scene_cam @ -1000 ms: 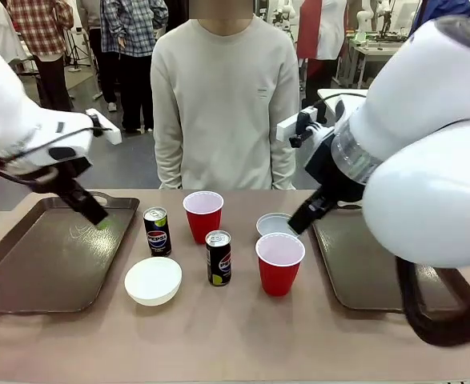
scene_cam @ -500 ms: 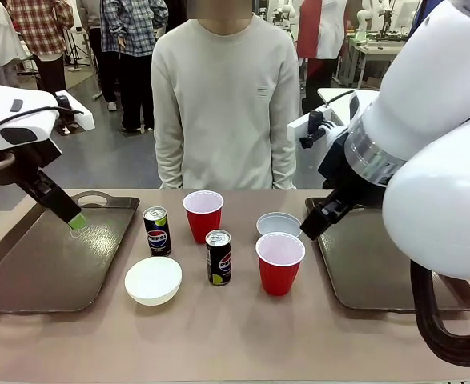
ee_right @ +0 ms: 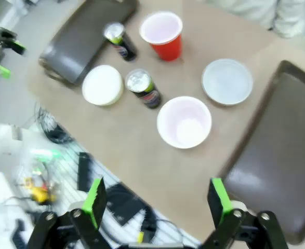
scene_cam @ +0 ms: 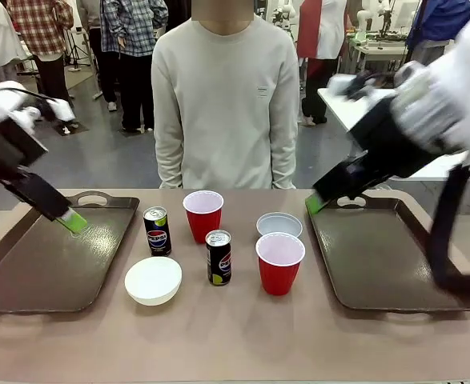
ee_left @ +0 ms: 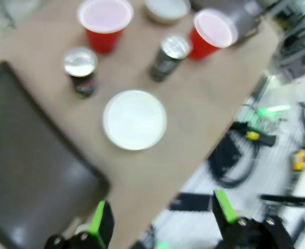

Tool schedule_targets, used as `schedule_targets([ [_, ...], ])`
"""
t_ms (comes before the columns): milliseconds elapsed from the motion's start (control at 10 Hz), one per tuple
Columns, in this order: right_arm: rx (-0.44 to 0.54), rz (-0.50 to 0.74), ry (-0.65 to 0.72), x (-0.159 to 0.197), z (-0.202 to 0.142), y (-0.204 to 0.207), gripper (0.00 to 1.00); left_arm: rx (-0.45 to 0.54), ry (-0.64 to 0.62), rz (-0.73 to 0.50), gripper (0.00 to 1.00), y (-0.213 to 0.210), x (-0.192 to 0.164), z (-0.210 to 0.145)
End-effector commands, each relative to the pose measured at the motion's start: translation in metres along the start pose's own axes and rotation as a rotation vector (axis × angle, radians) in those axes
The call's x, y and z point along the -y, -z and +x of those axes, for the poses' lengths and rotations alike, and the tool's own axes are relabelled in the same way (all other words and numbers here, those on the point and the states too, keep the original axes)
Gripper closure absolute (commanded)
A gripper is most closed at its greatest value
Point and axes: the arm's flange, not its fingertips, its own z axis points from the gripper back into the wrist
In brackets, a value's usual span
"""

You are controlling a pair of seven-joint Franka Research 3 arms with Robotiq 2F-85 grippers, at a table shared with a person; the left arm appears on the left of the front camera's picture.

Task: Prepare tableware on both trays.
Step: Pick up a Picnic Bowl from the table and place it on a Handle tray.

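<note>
While both arms hover, I read left gripper (scene_cam: 73, 221) jaws wide, empty, tips over far end of left tray (scene_cam: 26, 264). Right gripper (scene_cam: 313, 204) jaws wide, empty, at far inner corner of right tray (scene_cam: 395, 264). Between grippers, on bare table: far cup (scene_cam: 203, 214), near cup (scene_cam: 279, 262), left can (scene_cam: 157, 230), right can (scene_cam: 218, 258), white bowl (scene_cam: 153, 280). Greyish bowl (scene_cam: 279, 224) near right gripper's tips.

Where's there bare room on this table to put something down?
Both large dark brown plastic trays are bare. So is the table's near strip. The middle between them is crowded: red plastic cups, dark soda cans, white bowls.
</note>
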Motion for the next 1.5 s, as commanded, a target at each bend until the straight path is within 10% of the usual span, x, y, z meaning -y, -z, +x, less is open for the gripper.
schedule_targets([
  [0, 0.07, 0.188, 0.269, 0.062, -0.096, -0.017, 0.0, 0.082, -0.21, -0.286, 0.0, -0.028, -0.039, -0.028],
  [600, -0.019, 0.33, 0.519, 0.138, -0.19, -0.067, 0.0, 0.219, -0.469, -0.359, 0.0, -0.095, -0.114, -0.093],
  [1400, -0.071, 0.336, 0.532, 0.163, -0.171, -0.116, 0.0, 0.191, -0.544, -0.342, 0.0, -0.1, -0.13, -0.111],
])
